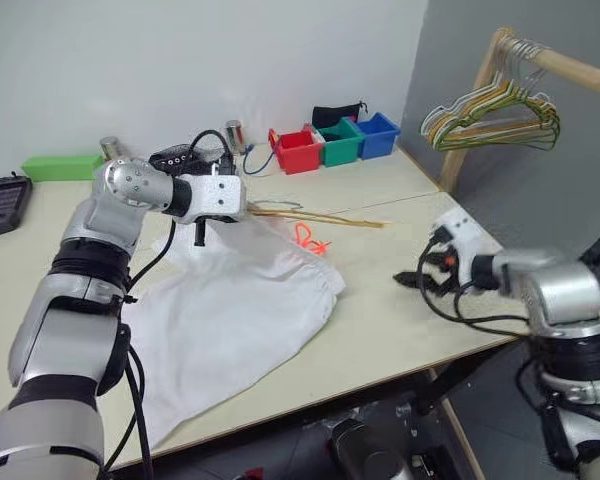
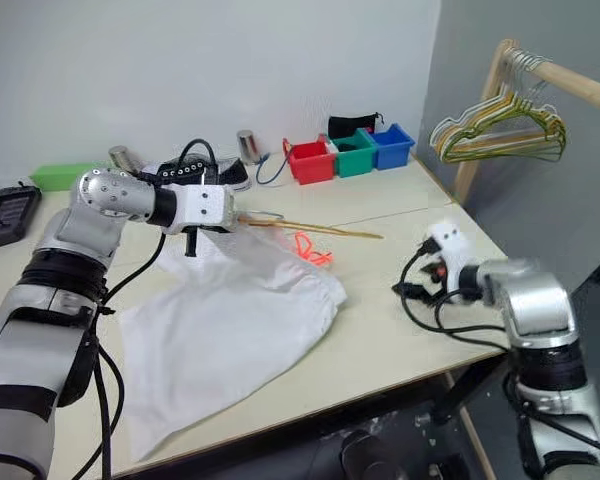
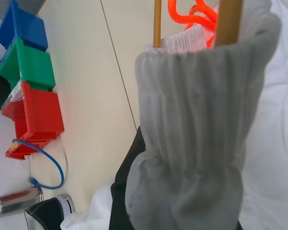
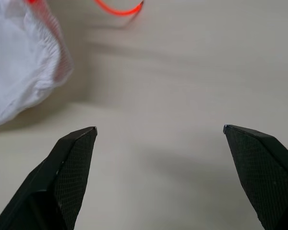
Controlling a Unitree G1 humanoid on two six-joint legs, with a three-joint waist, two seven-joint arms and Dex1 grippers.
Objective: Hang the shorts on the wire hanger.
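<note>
While the left end effector [image 3: 182,143] pinches a bunched fold of the elastic waistband, the shorts [image 1: 230,310] lie mostly spread on the tabletop [image 1: 400,330], with only that gripped edge raised. Its fingers are pressed together on the cloth, which wraps over them in the left wrist view. Two thin pale yellow wires of the wire hanger [image 1: 320,216] run past the gripped fold and continue flat across the tabletop beyond the waistband; the raised edge is probably held up so the hanger can pass through or under the waist opening. Whether the wire is already inside the waistband cannot be told. An orange drawstring [image 1: 310,238] trails from the waistband just beside the hanger.

At the near right edge of the tabletop, the right end effector [image 4: 158,132] hovers with its 2 fingers spread wide over bare surface, holding nothing and well apart from the shorts; it appears free to take the hanger or the cloth next.

Pale, wood-toned and seamed, the tabletop also carries 3 small bins [image 1: 335,142] in red, green and blue at the far side, a green box [image 1: 60,166] and a black handheld device [image 1: 2,203] at far left. Grey walls enclose the corner, where a wooden rail [image 1: 565,65] bears a bunch of spare hangers [image 1: 495,118].
</note>
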